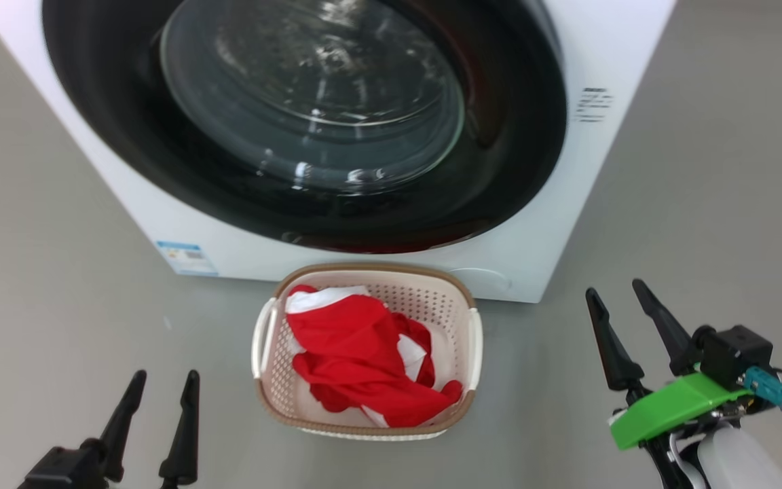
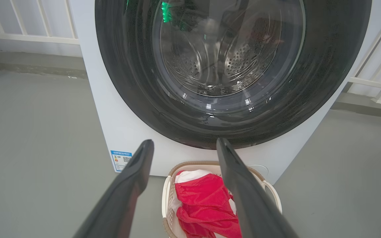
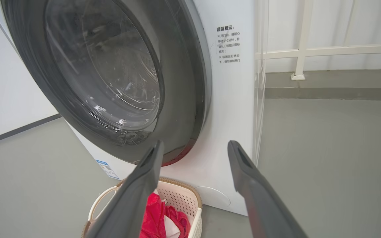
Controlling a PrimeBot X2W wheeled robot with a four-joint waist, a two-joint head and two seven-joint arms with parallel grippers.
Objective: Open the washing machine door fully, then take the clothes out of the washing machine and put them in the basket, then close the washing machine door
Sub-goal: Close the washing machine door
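The white washing machine stands ahead, its round black-rimmed door lying flat against the front, the glass bowl bulging out. Through the glass in the left wrist view I see the bare steel drum. On the floor right before the machine sits the cream basket with the red and white clothes heaped inside. My left gripper is open, low and left of the basket. My right gripper is open too, off to the basket's right, nothing between its fingers.
Grey floor spreads on both sides of the machine. A white railing runs along the wall behind, right of the machine, and another stretch of railing behind on the left. A blue label marks the machine's lower left corner.
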